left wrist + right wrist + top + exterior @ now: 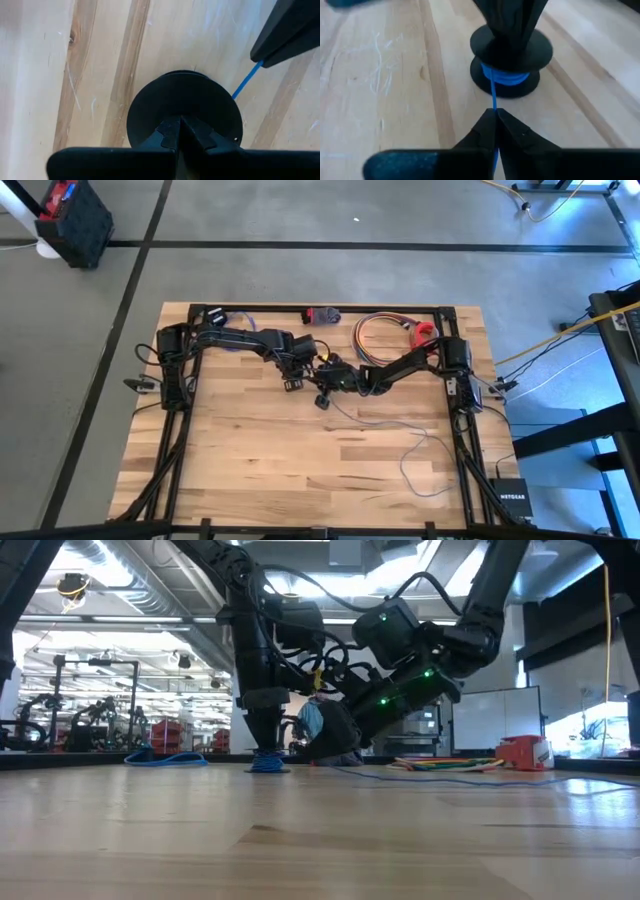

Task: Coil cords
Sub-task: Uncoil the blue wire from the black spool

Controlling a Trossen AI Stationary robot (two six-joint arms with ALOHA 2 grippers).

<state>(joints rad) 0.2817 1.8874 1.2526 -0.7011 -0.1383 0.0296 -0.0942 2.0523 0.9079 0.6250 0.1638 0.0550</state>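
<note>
A black spool (511,60) with thin blue cord (493,97) wound between its two flanges stands upright on the wooden table, a little beyond its middle (291,385). My left gripper (180,137) is shut and comes down onto the spool's top flange (185,100). My right gripper (496,120) is just to the right of the spool and shut on the cord. Behind it, the loose cord (400,426) squiggles toward the near right of the table. My left gripper rests its shut fingertips (172,131) on the spool's top flange (150,112), near its middle. It comes steeply from above, and the spool stands upright under it on the table. My right gripper pinches the blue cord (494,106) between its two fingertips, a short way from the spool. It comes from the table's right, slanting slightly down, and the cord passes lengthwise between the fingers. The cord runs straight from the winding (507,77) to the fingers.
A coil of coloured cords (385,335) and a red object (425,332) lie at the far right. A dark and red item (322,315) sits on the far edge, and another blue cord (165,757) lies at the far left. The near half of the table is bare wood except for the loose cord on its right.
</note>
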